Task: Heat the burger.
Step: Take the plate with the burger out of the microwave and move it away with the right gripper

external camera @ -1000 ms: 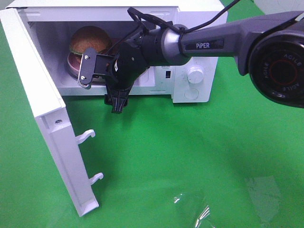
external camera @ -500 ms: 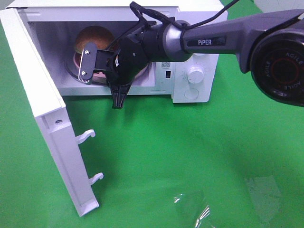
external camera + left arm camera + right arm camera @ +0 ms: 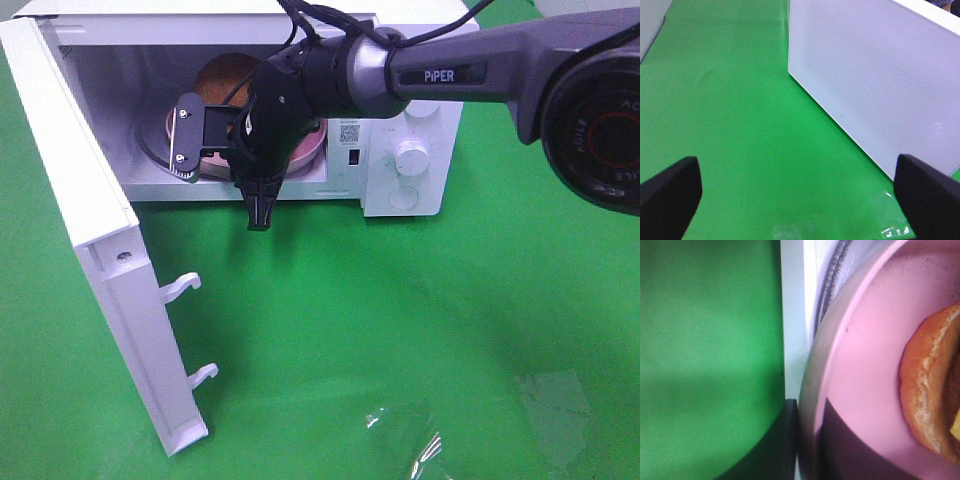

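The burger (image 3: 228,76) sits on a pink plate (image 3: 305,148) inside the open microwave (image 3: 400,120), right fingers (image 3: 259,210) together at its front edge, left fingers (image 3: 670,192) wide apart

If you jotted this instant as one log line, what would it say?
stage: burger on pink plate inside microwave | door: open | right gripper: shut, at plate's edge | left gripper: open, idle

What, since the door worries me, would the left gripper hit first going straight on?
Probably the green cloth; the left gripper points at it, the door lying beside that line, though depth is unclear.
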